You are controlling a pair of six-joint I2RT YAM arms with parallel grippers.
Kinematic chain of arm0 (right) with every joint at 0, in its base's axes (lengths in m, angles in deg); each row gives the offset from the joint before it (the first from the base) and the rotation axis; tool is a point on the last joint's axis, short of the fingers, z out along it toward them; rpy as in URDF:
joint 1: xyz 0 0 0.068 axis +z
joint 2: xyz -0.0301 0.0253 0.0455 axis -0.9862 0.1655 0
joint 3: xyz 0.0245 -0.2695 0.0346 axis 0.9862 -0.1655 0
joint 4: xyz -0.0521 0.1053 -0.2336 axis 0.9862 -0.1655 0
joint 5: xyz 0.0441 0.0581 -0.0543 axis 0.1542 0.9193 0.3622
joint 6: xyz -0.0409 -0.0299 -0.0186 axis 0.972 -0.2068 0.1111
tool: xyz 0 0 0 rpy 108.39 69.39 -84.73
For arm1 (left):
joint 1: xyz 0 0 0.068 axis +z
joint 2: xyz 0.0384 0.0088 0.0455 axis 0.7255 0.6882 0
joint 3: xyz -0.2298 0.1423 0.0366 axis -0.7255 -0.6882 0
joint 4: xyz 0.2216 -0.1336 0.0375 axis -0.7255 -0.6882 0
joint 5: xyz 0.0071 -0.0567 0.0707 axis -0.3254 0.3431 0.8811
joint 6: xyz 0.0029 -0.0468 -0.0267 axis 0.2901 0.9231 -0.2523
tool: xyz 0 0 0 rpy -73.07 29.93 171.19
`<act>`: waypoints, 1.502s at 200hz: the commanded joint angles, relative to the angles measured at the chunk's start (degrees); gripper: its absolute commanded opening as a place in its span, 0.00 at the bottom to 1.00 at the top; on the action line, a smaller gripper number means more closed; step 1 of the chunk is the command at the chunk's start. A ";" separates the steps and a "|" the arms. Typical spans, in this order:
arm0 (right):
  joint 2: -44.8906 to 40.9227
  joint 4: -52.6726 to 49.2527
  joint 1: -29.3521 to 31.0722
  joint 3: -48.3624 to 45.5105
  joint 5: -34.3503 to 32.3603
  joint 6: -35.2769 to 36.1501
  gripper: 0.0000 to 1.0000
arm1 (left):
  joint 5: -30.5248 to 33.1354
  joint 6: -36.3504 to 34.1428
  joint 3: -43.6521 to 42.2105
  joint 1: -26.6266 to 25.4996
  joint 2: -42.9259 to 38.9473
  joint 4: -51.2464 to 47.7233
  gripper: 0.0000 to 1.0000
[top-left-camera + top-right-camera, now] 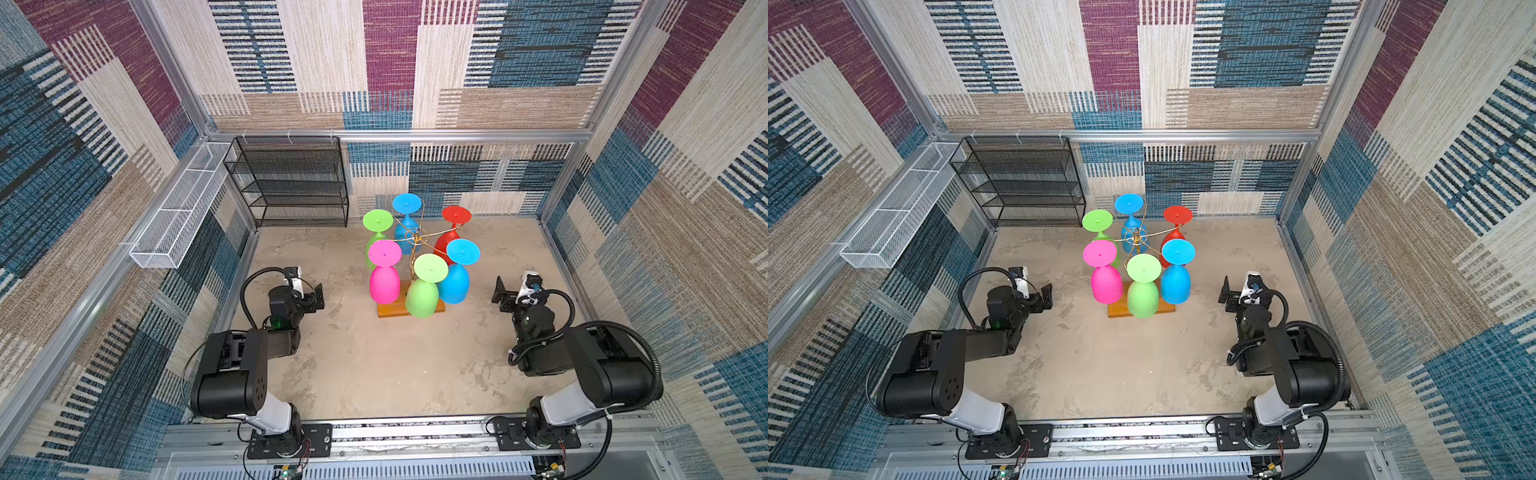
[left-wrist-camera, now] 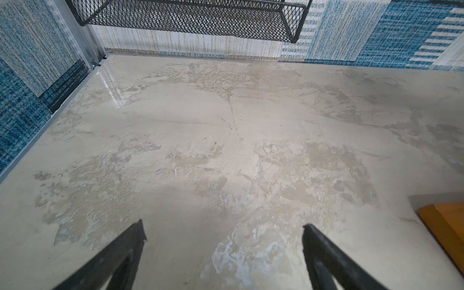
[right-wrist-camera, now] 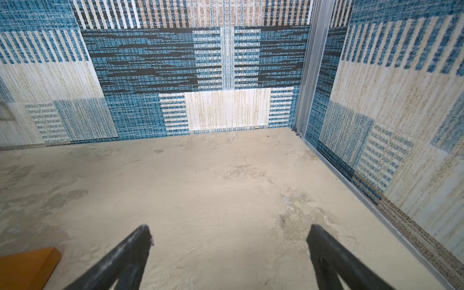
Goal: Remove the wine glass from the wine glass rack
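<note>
Flanking the wine glass rack (image 1: 388, 311), left fingers (image 1: 318, 294) and right fingers (image 1: 499, 286) gape.

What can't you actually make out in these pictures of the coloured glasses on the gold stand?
Wine glass rack: in both top views its wire is too thin to show how the glass feet are caught; the glasses cover most of its wooden base.
Far green glass: bowl mostly behind the pink glass.
Wrist views: no glasses in frame; only a corner of the base, cut by the edge.
</note>
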 commanded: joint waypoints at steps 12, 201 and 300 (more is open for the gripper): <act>0.10 0.89 0.00 0.27 -0.10 -0.26 0.99 | -0.48 -1.35 -0.05 -0.04 -0.18 0.37 1.00; 0.02 0.89 -0.02 0.21 0.03 -0.29 0.99 | -2.03 -1.86 -0.37 -0.04 -0.58 0.92 0.99; -16.22 -52.36 -0.25 24.35 3.63 -22.53 0.99 | 2.17 15.38 13.53 0.12 -29.76 -38.13 1.00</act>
